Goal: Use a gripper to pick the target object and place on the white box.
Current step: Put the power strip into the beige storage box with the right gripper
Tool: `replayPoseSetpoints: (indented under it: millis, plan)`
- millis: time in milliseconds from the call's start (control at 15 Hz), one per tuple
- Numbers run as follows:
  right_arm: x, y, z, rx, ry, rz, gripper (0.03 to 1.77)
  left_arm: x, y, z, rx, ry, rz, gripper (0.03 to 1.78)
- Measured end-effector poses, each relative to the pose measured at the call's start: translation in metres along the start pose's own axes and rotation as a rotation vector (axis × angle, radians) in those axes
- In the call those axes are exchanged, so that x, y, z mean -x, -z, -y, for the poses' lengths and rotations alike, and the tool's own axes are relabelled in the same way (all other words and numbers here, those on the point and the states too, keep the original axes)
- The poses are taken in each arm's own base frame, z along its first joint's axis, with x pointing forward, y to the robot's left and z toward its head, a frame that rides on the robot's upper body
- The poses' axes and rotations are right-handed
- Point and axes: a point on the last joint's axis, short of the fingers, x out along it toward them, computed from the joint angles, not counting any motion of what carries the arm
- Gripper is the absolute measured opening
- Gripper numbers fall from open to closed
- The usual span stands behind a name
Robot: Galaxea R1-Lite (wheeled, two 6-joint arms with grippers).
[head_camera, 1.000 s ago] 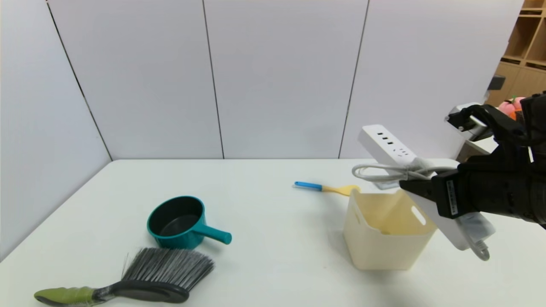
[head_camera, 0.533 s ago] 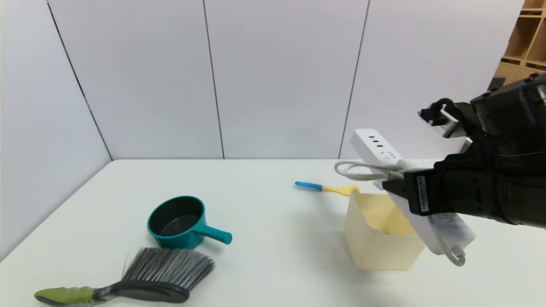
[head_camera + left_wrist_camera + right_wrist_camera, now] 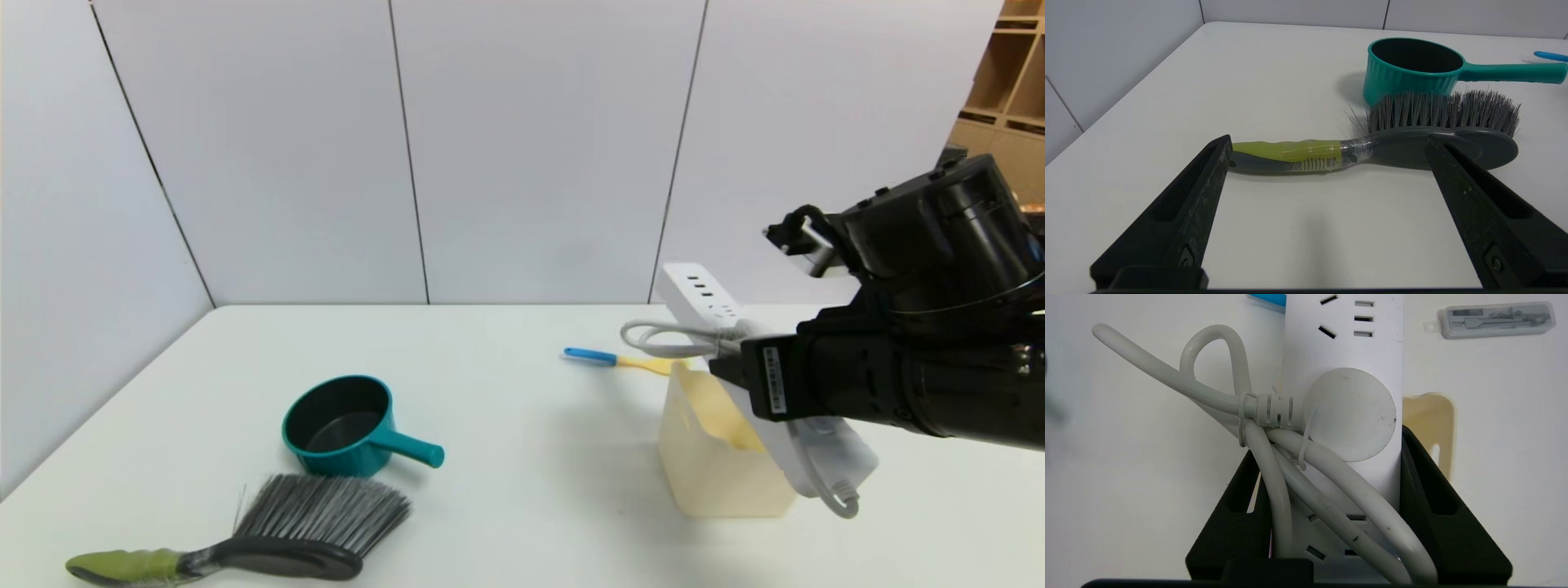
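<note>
In the head view, the right gripper [image 3: 743,371] and the power strip [image 3: 718,327] it grasps have moved leftward over the white box [image 3: 722,482] since a second ago; the strip's socketed end also sits lower, and its body now hides more of the box's opening. The strip is held tilted, its looped cord [image 3: 669,339] reaching out toward the left, while the box stands on the worktop [image 3: 506,457] toward its right edge. The blue-and-yellow spatula [image 3: 624,359] lies behind the box, toward the worktop's far edge. The teal pot [image 3: 347,441] and the brush [image 3: 302,531] have stayed put, the brush by the near left corner and the pot just behind it. In the left wrist view, the left gripper [image 3: 1329,141] hangs above the worktop near the brush, its fingers spread wide and holding nothing. In the right wrist view, the right gripper's fingers are parted only by the strip's width, clamped on its two long sides, with the cord bundled across its face; a small clear case [image 3: 1498,320] lies on the worktop beyond the box.
</note>
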Motion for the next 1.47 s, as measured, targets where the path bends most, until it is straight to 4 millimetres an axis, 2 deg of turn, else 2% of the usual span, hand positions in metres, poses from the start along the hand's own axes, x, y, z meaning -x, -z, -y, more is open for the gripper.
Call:
replayPoseSetpoints:
  millis: [467,1467]
  plan:
    - [-0.014,0.006,-0.001,-0.040,0.041,-0.047,0.85,0.000,0.000,0.000,0.000,0.000,0.000,1.69]
    - [-0.022,0.009,-0.001,-0.077,0.088,-0.059,0.85,0.000,0.000,0.000,0.000,0.000,0.000,1.69]
